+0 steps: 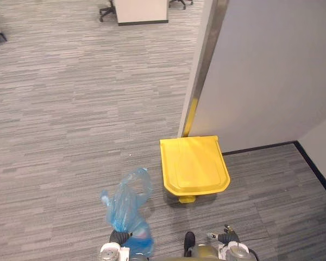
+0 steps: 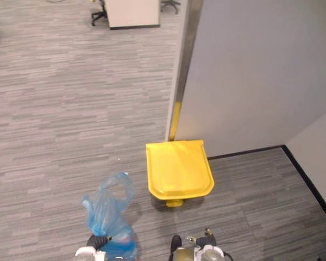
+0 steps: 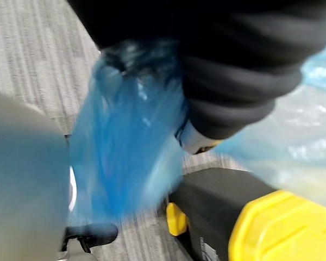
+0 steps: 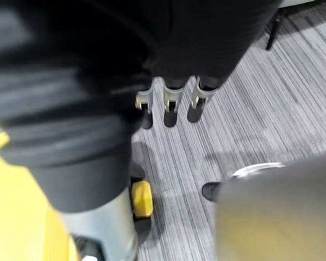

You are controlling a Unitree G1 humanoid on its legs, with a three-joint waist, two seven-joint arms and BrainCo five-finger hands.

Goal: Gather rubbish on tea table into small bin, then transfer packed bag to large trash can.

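Note:
A blue plastic bag [image 1: 127, 201] with rubbish in it hangs from my left hand [image 1: 119, 237] at the lower edge of the left eye view, its loose top sticking up above the hand. The left wrist view has the blue bag [image 3: 125, 147] bunched under the hand's dark cover. Just ahead and to the right stands the large yellow trash can [image 1: 193, 166] with its lid down and a yellow pedal [image 1: 187, 199] at its front. My right hand [image 4: 168, 103] hangs empty over the carpet near the pedal [image 4: 142, 198], fingers relaxed.
A grey partition wall [image 1: 261, 70] rises behind the can, with a metal corner post and a yellow strip [image 1: 191, 117]. A black skirting [image 1: 315, 168] runs along the right. Far off stand a desk [image 1: 141, 11] and office chairs. Grey carpet [image 1: 60, 125] stretches to the left.

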